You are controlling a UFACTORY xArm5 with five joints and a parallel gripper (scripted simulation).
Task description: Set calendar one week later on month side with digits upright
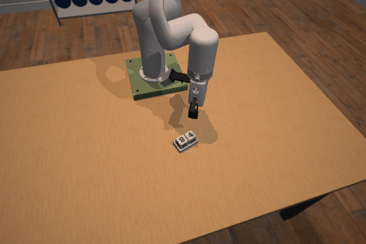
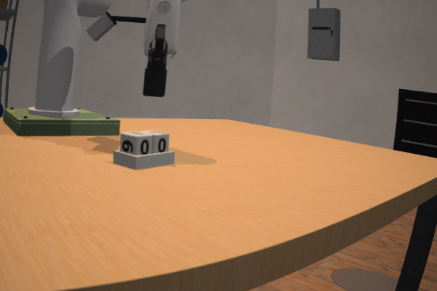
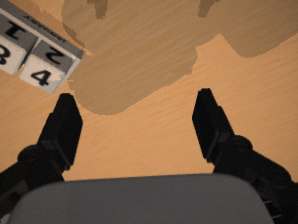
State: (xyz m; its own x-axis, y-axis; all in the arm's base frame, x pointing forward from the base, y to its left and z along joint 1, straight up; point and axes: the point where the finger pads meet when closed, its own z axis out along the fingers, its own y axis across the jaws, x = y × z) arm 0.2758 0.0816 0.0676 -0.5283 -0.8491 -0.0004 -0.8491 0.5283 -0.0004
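The tray [image 1: 180, 150] [image 2: 156, 159] [image 3: 74, 54] lies flat on the table. In the wrist view its JANUARY side is at the top, with the text upside down. Two white cubes stand side by side in it: one with 8 on top [image 1: 182, 139] [image 2: 144, 147] [image 3: 6, 56], one with 4 on top [image 1: 190, 135] [image 2: 161, 144] [image 3: 42, 76]. On the JANUARY side they show 1 and 2, reading 21 from that side. The opposite side shows 0 and 0. My gripper [image 1: 193, 114] [image 2: 154, 92] [image 3: 137, 105] is open and empty, above and beside the tray, nearer the 4 cube.
The green base plate [image 1: 160, 92] [image 2: 69, 126] with the arm's foot stands behind the tray. The wooden table [image 1: 99, 167] [image 2: 237, 199] surrounds the tray, and the arm's shadow falls beside it. A shelf with blue discs stands beyond the table.
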